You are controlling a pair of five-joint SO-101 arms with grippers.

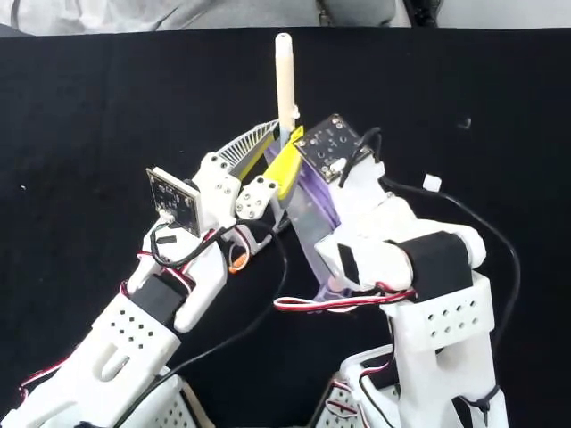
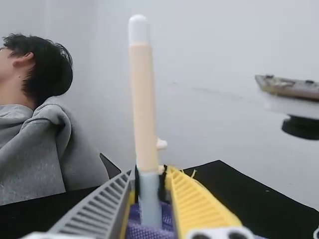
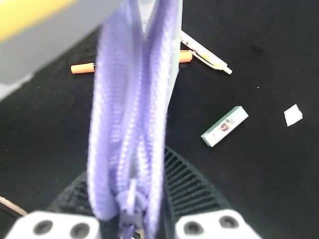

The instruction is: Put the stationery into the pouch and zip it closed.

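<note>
A cream pen point(image 1: 285, 80) with a white cap stands upright, its lower end in the mouth of the purple pouch point(image 1: 312, 212). My left gripper point(image 1: 278, 157) is shut on the pen point(image 2: 143, 99), between a grey ribbed finger point(image 2: 102, 206) and a yellow finger point(image 2: 192, 201). The pouch's fabric point(image 2: 149, 231) shows just under them. My right gripper point(image 3: 132, 181) is shut on the pouch point(image 3: 132, 99) near its zipper pull, holding it off the table. An orange pen point(image 3: 82, 68), a cream pen point(image 3: 207, 52) and a boxed eraser point(image 3: 224, 126) lie on the black table.
A white paper scrap point(image 3: 293, 114) lies beyond the eraser. The orange pen point(image 1: 236, 261) peeks out under the left arm. Cables hang between the two arms. The black table point(image 1: 89, 116) stretches wide on both sides.
</note>
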